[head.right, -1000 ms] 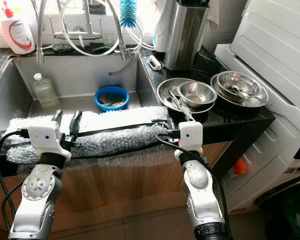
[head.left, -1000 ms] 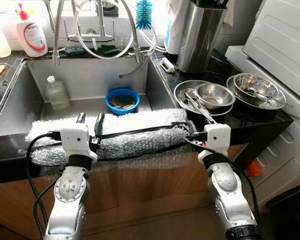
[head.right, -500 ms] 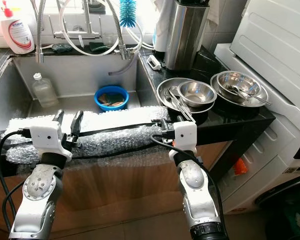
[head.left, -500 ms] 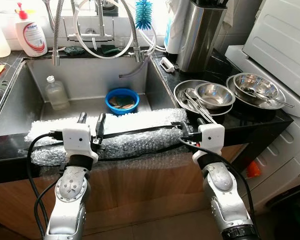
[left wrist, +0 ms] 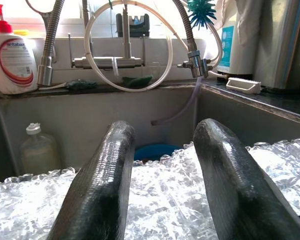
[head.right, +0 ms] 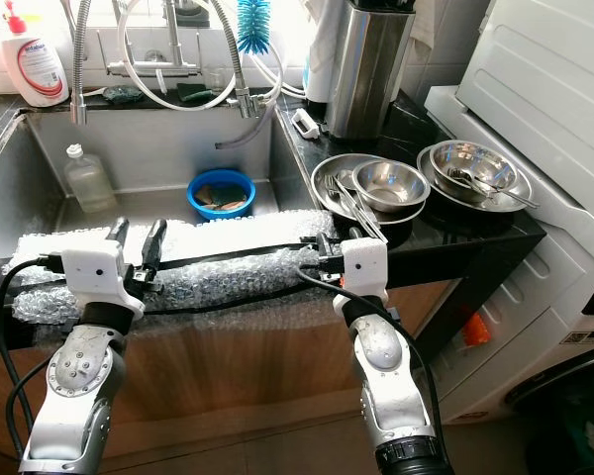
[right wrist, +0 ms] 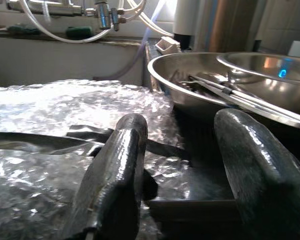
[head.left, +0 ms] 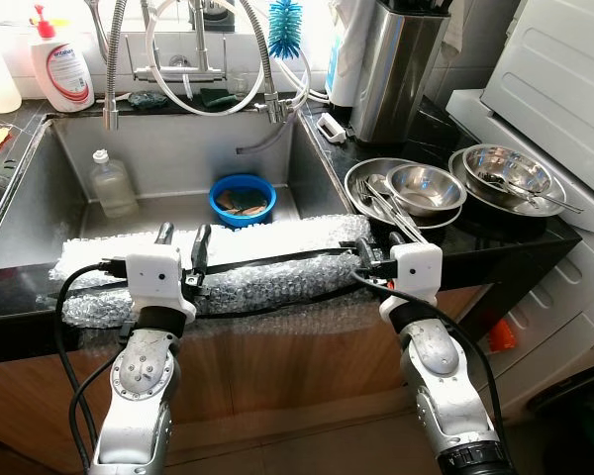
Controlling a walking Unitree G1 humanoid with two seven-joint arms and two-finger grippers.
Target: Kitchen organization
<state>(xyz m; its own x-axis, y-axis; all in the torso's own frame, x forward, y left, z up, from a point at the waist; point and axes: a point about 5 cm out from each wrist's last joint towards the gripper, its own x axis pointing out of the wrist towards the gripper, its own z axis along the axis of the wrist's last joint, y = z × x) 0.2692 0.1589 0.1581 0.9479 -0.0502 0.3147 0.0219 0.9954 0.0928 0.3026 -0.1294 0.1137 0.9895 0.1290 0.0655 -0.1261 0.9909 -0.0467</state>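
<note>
A strip of bubble wrap (head.left: 267, 252) with a black strap across it lies along the front edge of the sink (head.left: 40, 188). My left gripper (head.left: 181, 239) hovers open just above the wrap's left part, its fingers (left wrist: 115, 150) empty. My right gripper (head.left: 368, 257) is open at the wrap's right end, close to the counter corner, with nothing between its fingers (right wrist: 127, 145). Right beyond it stands a wide steel bowl (right wrist: 200, 80) holding utensils and a smaller bowl (head.left: 424, 186). A blue bowl (head.left: 242, 200) with scraps sits in the sink.
A plastic bottle (head.left: 112, 185) stands in the sink's left corner. Behind are the tap hoses (head.left: 193, 69), a soap bottle (head.left: 61, 69) and a blue brush (head.left: 285, 28). A steel canister (head.left: 396, 69), another steel bowl (head.left: 505, 176) and a white appliance (head.left: 564, 89) stand to the right.
My right arm has shifted a little to the left, bringing its gripper closer over the wrap's right end. The left arm has hardly moved.
</note>
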